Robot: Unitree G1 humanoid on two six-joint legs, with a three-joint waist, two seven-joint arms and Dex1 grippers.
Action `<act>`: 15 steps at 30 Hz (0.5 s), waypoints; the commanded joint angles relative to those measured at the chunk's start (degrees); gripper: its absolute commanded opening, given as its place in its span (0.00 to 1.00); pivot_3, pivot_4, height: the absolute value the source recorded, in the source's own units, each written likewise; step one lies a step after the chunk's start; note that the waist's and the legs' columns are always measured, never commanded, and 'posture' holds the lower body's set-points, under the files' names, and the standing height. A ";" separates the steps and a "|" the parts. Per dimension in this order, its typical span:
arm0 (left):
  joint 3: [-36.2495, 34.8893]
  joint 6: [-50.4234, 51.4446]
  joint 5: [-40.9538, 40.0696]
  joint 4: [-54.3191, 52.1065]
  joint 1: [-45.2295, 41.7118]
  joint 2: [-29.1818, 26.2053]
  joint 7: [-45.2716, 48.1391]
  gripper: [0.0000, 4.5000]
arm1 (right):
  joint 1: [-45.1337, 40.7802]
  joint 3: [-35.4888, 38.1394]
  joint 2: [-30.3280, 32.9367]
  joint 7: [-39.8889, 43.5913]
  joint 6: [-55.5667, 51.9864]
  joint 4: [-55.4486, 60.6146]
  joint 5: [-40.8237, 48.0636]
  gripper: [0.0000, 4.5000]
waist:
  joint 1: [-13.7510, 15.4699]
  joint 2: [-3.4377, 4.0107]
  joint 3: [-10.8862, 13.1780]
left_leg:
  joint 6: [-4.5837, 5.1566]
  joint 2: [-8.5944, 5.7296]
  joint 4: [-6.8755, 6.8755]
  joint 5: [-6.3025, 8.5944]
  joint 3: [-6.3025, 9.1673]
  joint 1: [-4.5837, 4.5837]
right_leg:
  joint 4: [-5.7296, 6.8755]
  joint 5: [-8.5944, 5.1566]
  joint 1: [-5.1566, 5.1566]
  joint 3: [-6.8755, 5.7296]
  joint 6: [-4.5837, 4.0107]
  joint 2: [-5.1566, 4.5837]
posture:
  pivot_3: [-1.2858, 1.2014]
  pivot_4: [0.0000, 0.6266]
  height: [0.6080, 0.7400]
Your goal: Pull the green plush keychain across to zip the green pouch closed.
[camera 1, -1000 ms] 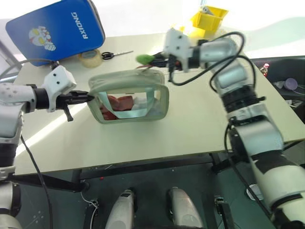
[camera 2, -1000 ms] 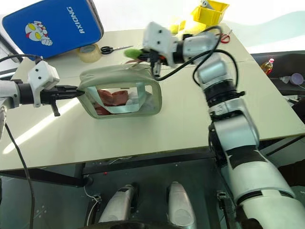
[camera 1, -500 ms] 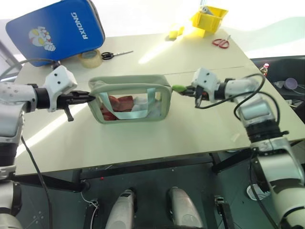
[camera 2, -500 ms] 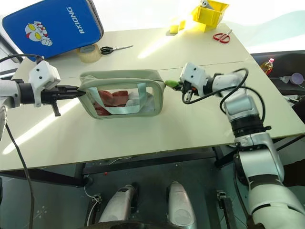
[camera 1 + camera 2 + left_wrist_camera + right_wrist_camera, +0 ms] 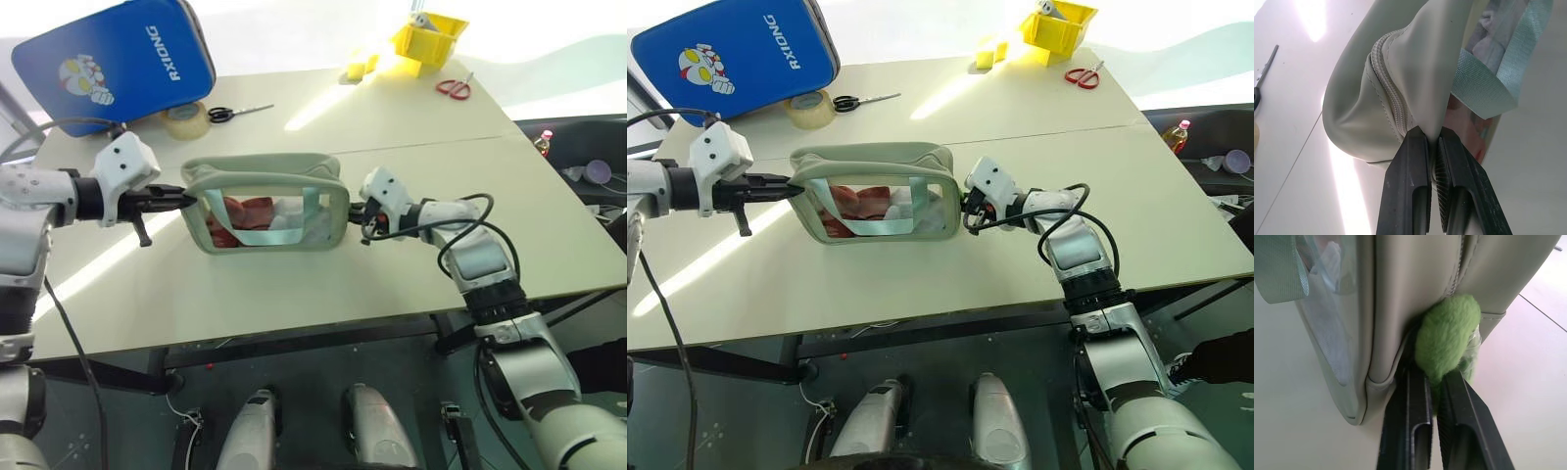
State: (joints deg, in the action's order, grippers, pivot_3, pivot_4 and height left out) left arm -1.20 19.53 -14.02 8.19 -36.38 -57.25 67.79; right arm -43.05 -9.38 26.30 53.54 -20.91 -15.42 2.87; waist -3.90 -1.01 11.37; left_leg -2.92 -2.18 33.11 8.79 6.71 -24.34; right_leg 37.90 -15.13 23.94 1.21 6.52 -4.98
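The green pouch (image 5: 263,178) stands upright in the middle of the table, with red and pale items behind its clear window. Its top zip (image 5: 1393,93) looks drawn shut along its length. My left gripper (image 5: 192,199) is shut on the fabric at the pouch's left end (image 5: 1415,73). At the pouch's right end, low down, my right gripper (image 5: 356,210) has its fingers (image 5: 1415,401) pinched on the lower part of the green plush keychain (image 5: 1447,340), which presses against the end wall of the pouch (image 5: 1400,293).
A big blue pad (image 5: 113,59) leans at the back left, with a tape roll (image 5: 184,119) and black scissors (image 5: 230,112) beside it. At the back right are a yellow bin (image 5: 431,34), red scissors (image 5: 453,88) and a small yellow block (image 5: 358,69). The table's front edge (image 5: 294,328) lies well in front of the pouch.
My right gripper carried the green plush keychain from above the pouch's top across to the right, then down against the pouch's right end. The left gripper has kept its hold.
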 commanded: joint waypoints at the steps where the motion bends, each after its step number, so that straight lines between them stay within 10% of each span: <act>1: -0.44 -0.09 0.96 0.22 -0.43 -0.80 -0.12 0.00 | -2.89 2.00 3.36 4.20 -0.86 3.29 2.72 0.44 | 0.02 0.00 0.00 | 0.00 0.00 0.01 0.00 0.00 0.00 | 0.00 0.00 -0.01 0.00 0.00 0.00 | 0.52 0.24 1.00; 6: -1.03 -0.12 0.56 0.42 -0.48 -0.66 -0.42 0.00 | -9.13 1.96 12.33 12.80 4.06 -1.17 2.21 0.99 | -0.02 0.02 0.01 | 0.00 0.00 0.01 0.00 -0.01 0.00 | -0.01 0.00 0.00 0.00 0.01 0.00 | 0.52 0.24 1.00; 11: -3.07 2.39 -2.48 -0.20 -1.06 -0.34 -0.20 0.23 | -16.35 2.27 16.95 19.61 7.27 -8.07 3.26 1.00 | -0.07 0.02 0.01 | 0.00 0.00 -0.02 0.01 -0.01 0.00 | -0.04 -0.01 0.00 -0.01 0.00 0.00 | 0.52 0.24 1.00; 15: -4.39 4.76 -4.19 -0.63 -1.42 -1.47 0.32 0.69 | -18.94 2.77 17.62 23.33 5.47 -7.51 5.25 1.00 | -0.09 0.02 0.02 | 0.00 0.01 -0.02 0.01 -0.01 -0.02 | -0.04 -0.01 0.02 0.00 0.00 0.00 | 0.52 0.24 1.00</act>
State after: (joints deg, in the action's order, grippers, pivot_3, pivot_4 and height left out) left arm -2.50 23.38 -16.94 8.47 -36.39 -57.30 68.21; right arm -59.71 -8.24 43.32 75.53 -14.95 -24.17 6.39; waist -3.99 -0.99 11.38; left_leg -2.92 -2.18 33.09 8.80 6.70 -24.36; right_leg 37.86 -15.14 23.97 1.21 6.53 -4.98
